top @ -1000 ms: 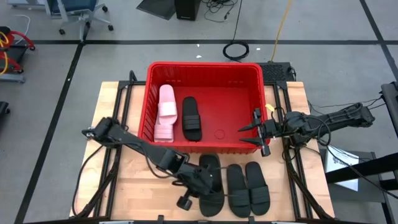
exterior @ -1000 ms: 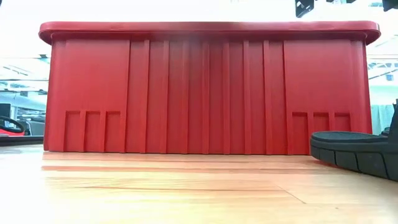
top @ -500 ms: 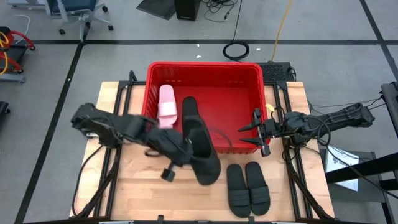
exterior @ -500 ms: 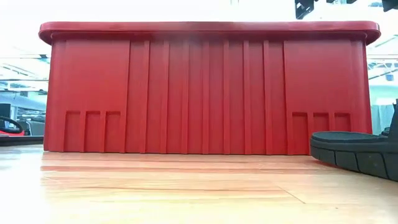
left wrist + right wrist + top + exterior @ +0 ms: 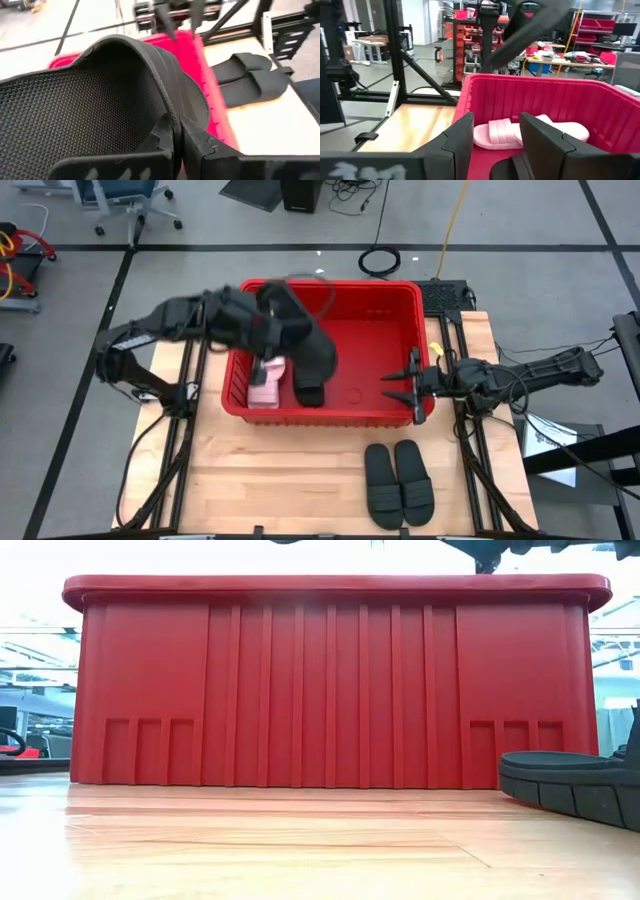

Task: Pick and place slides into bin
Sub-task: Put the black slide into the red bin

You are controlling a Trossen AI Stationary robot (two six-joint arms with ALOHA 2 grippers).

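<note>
High view: left gripper [image 5: 290, 330] jaws clamped on a black slide [image 5: 312, 345], held above the bin [image 5: 330, 288] | bin contents: pink slides [image 5: 266, 380], one black slide [image 5: 308, 388] | right gripper [image 5: 412, 385] jaws apart at bin's right wall | black pair [image 5: 398, 480] on table [image 5: 250, 470].

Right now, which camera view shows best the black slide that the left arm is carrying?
The high view: the carried black slide hangs whole from the left pincer above the bin. The left wrist view shows only its strap and textured footbed close up. The right wrist view shows part of it; the low view does not show it clearly.
</note>
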